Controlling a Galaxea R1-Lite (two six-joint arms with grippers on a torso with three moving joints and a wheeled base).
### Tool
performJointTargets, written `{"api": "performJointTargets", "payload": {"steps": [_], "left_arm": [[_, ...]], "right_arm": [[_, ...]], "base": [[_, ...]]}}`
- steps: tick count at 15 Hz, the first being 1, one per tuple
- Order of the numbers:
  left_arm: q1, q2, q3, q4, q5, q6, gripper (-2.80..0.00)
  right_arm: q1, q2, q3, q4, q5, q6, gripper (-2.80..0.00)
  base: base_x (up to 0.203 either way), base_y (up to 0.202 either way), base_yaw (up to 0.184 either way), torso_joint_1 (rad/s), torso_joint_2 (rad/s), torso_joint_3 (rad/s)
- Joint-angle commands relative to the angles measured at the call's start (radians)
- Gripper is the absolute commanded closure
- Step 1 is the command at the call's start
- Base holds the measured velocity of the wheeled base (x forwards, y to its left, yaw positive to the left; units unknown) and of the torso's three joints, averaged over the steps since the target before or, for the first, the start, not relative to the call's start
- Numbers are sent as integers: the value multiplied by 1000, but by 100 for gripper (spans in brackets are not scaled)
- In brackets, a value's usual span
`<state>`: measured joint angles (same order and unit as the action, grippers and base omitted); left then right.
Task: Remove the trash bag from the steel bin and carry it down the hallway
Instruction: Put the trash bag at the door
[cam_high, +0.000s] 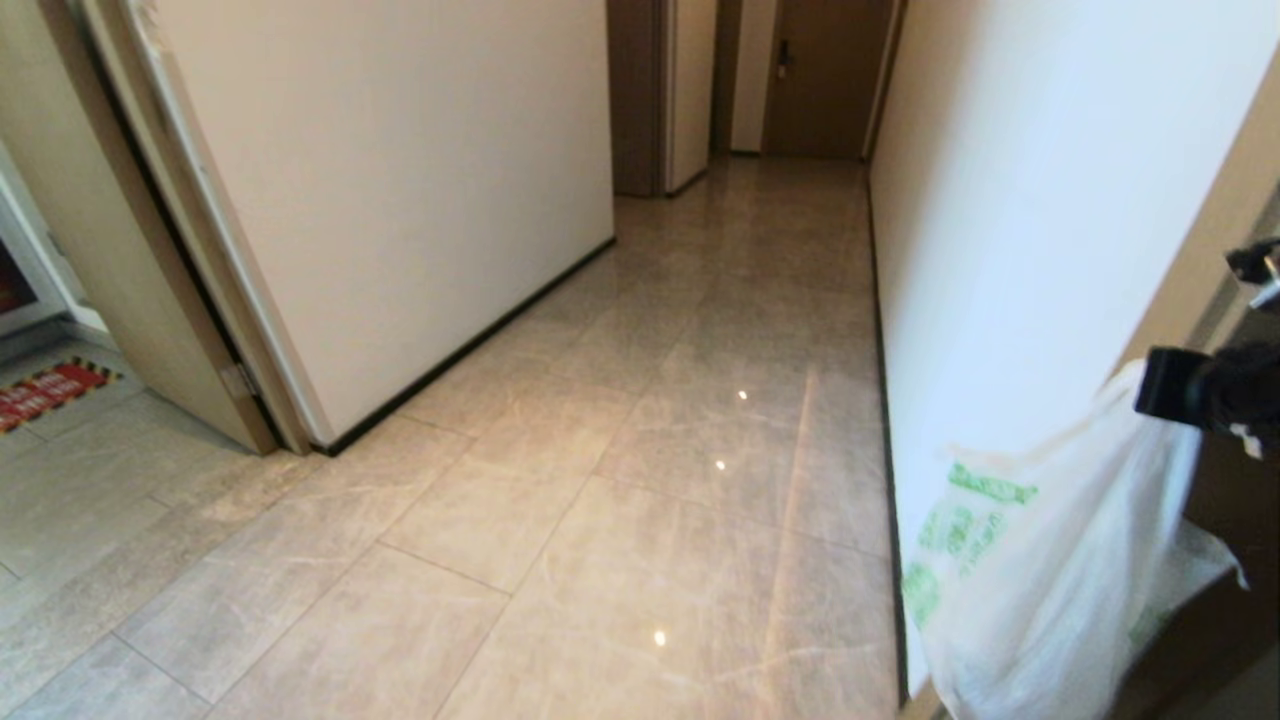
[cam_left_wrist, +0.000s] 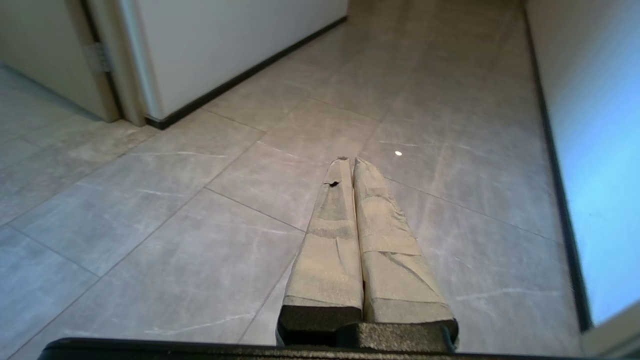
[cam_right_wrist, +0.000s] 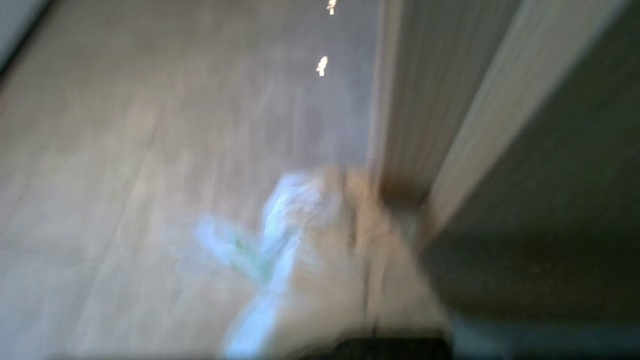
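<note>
The trash bag (cam_high: 1040, 570), thin white plastic with green print, hangs at the lower right of the head view, close to the right wall. Its top runs up to my right gripper (cam_high: 1150, 385) at the frame's right edge. In the blurred right wrist view the taped fingers (cam_right_wrist: 370, 240) lie together, shut on the trash bag (cam_right_wrist: 280, 210), which bunches beside them. My left gripper (cam_left_wrist: 349, 160) is shut and empty, held above the floor tiles. The hallway (cam_high: 720, 330) stretches ahead with glossy beige tiles. The steel bin is out of view.
A white wall with a black baseboard (cam_high: 470, 340) juts in on the left, next to a door frame with a hinge (cam_high: 238, 380). A red warning mat (cam_high: 50, 392) lies at far left. Brown doors (cam_high: 825, 75) close the far end. The right wall (cam_high: 1000, 250) is close.
</note>
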<state>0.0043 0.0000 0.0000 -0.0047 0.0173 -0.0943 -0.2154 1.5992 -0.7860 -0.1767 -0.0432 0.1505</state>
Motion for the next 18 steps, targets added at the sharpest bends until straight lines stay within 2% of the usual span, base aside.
{"api": "performJointTargets", "payload": {"steps": [1, 3, 5, 7, 9, 11, 13, 17, 18], "left_arm": [[0, 0, 0, 0, 1, -1, 0], [0, 0, 0, 0, 1, -1, 0], [0, 0, 1, 0, 1, -1, 0], [0, 0, 0, 0, 1, -1, 0], [0, 0, 0, 0, 1, -1, 0], [0, 0, 1, 0, 1, -1, 0], [0, 0, 0, 0, 1, -1, 0], [0, 0, 0, 0, 1, -1, 0], [0, 0, 1, 0, 1, -1, 0]], "right_arm": [[-1, -86, 135, -171, -12, -57, 0], [23, -183, 208, -209, -14, -106, 0], [45, -272, 223, -216, -19, -144, 0], [69, -359, 200, -203, -22, -280, 0], [148, -405, 178, -148, -59, -343, 0], [259, -450, 184, -110, -175, -351, 0], [317, -487, 192, -91, -261, -351, 0], [333, -452, 188, -90, -250, -349, 0], [333, -423, 172, -90, -224, -348, 0]], "base": [[0, 0, 0, 0, 0, 0], [0, 0, 0, 34, 20, -11], [0, 0, 0, 13, 9, -4], [0, 0, 0, 0, 0, 0], [0, 0, 0, 0, 0, 0], [0, 0, 0, 0, 0, 0], [0, 0, 0, 0, 0, 0], [0, 0, 0, 0, 0, 0], [0, 0, 0, 0, 0, 0]]}}
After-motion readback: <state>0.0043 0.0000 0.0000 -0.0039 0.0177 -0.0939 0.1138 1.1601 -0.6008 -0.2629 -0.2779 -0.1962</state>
